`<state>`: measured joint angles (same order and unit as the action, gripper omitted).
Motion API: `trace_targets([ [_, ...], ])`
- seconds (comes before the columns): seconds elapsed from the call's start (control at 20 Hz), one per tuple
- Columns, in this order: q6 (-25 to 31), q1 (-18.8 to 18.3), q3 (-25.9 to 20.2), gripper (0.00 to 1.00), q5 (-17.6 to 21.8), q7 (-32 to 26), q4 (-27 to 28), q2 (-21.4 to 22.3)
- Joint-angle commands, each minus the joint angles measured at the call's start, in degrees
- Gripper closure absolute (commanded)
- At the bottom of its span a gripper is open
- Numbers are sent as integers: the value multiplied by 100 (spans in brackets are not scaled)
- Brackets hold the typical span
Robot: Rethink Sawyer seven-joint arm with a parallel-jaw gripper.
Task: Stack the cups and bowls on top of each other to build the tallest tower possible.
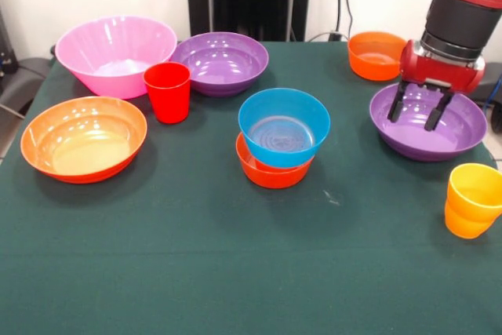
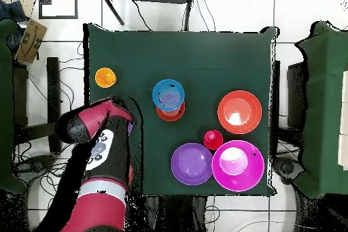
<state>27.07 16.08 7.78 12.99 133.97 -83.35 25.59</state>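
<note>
My gripper (image 1: pixel 417 109) is open and empty, with its fingers hanging just over the inside of a wide purple bowl (image 1: pixel 464 128) at the right. A blue bowl (image 1: pixel 284 125) sits on a small orange bowl (image 1: pixel 267 175) at the table's middle, also seen from overhead (image 2: pixel 168 95). A yellow-orange cup (image 1: pixel 477 186) seems to sit nested in an orange cup (image 1: pixel 464 225) at the front right. A red cup (image 1: pixel 168 92) stands alone at the left. In the overhead view my arm (image 2: pixel 102 147) hides the gripper and the purple bowl.
A large pink bowl (image 1: pixel 116 52) and a second purple bowl (image 1: pixel 222 62) stand at the back left. A large orange bowl (image 1: pixel 84 136) is at the left. Another small orange bowl (image 1: pixel 376 55) stands at the back right, behind my gripper.
</note>
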Motion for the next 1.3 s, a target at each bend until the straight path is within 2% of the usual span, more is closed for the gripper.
trace_targets([
  [0.05, -117, 195, 51, 0, -54, 804, 371, -259],
  [0.6, -275, 315, 236, 0, 13, 593, 251, -338],
  [0.95, -718, 383, 114, 0, -133, 834, -373, -309],
  [1.3, -1012, 409, 123, 0, -108, 796, -655, -301],
])
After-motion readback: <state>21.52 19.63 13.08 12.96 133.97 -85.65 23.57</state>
